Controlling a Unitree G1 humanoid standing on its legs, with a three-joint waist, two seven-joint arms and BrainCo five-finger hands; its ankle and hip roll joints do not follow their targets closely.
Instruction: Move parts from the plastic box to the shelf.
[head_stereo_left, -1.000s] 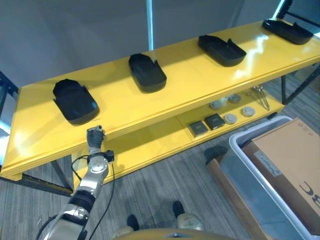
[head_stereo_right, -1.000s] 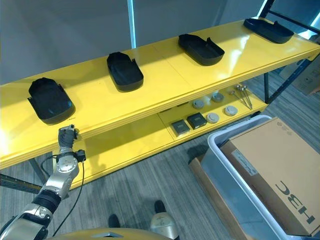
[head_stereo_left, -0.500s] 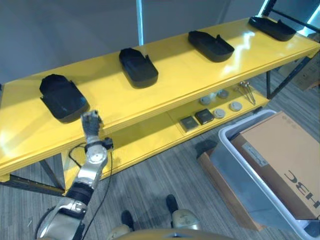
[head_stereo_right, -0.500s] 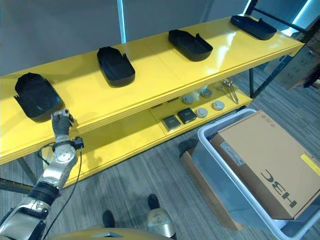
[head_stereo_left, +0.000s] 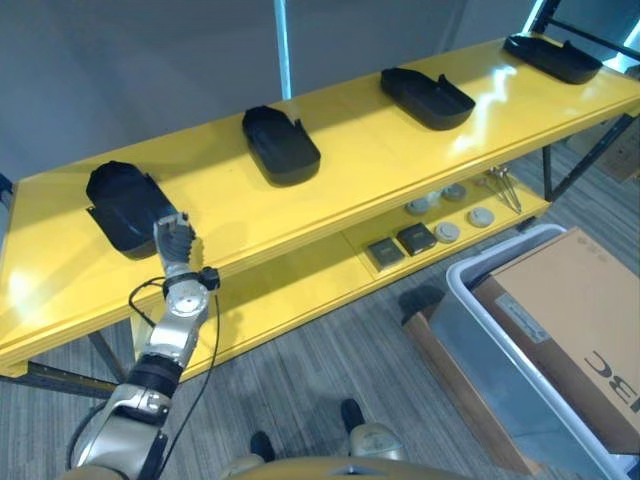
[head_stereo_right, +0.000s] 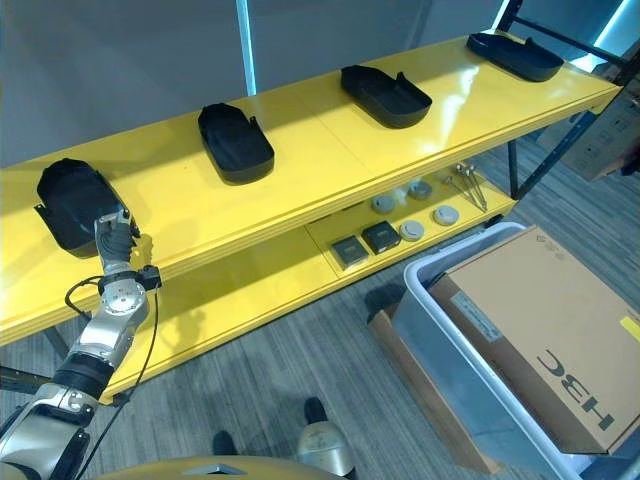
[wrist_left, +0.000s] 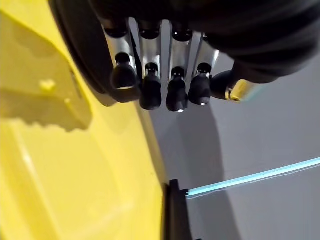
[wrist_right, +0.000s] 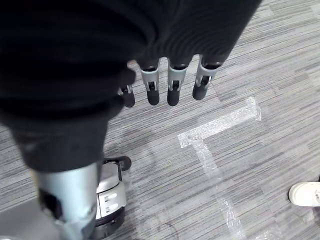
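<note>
The left hand (head_stereo_left: 174, 240) is closed, fingers gripping the edge of the leftmost black part (head_stereo_left: 125, 205) resting on the yellow shelf (head_stereo_left: 380, 150) — placement isn't done yet — so next comes letting go, then a turn toward the plastic box (head_stereo_left: 480, 340).

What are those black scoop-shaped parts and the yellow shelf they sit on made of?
The black parts look like moulded plastic with a matte finish: thin walls, rounded edges, dull surface. The yellow shelf looks like painted metal or a lacquered board: glossy, with bright reflections. Which one, I cannot tell.
</note>
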